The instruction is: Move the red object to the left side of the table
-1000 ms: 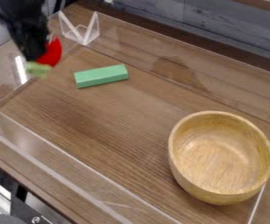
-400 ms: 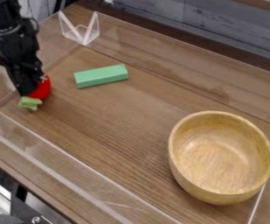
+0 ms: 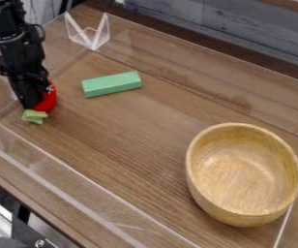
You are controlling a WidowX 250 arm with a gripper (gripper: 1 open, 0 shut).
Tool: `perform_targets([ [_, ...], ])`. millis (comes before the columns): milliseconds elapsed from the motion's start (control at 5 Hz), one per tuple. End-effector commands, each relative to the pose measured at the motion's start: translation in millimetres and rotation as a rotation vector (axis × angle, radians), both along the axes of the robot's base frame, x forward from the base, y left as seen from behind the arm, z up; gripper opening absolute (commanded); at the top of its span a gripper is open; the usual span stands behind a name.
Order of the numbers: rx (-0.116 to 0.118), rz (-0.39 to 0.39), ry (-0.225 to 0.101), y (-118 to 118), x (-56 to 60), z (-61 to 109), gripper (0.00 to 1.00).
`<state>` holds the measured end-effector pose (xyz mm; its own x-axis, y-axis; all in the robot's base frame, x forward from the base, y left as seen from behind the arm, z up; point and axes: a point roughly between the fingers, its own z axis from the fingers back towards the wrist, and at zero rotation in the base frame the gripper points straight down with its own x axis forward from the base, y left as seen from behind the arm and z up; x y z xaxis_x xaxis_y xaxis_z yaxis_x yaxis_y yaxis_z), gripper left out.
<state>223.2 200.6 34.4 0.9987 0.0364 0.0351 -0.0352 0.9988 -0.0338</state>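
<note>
The red object (image 3: 42,100) is a small bright red toy with a light green leafy end, low at the far left of the brown wood-grain table (image 3: 138,136). Its green end touches or nearly touches the tabletop. My black gripper (image 3: 36,92) comes down from above and is shut on the red object, its fingers covering the toy's upper part.
A flat green rectangular block (image 3: 111,84) lies just right of the gripper. A large wooden bowl (image 3: 245,172) sits at the right front. Low clear acrylic walls (image 3: 90,34) border the table, with the left wall close beside the gripper.
The gripper has carried the red object down and toward the front left, from near the back corner to just above the tabletop. It has held still over the last half second.
</note>
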Motion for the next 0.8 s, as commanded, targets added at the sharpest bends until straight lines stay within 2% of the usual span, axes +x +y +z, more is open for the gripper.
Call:
perform_targets([
  [0,0.025,-0.003,-0.021,4.0,7.5,5.6,0.0],
  [400,0.01,0.003,-0.01,0.6,9.8,2.2,0.0],
  [600,0.003,0.006,-0.004,-1.6,10.9,2.6,1.0],
])
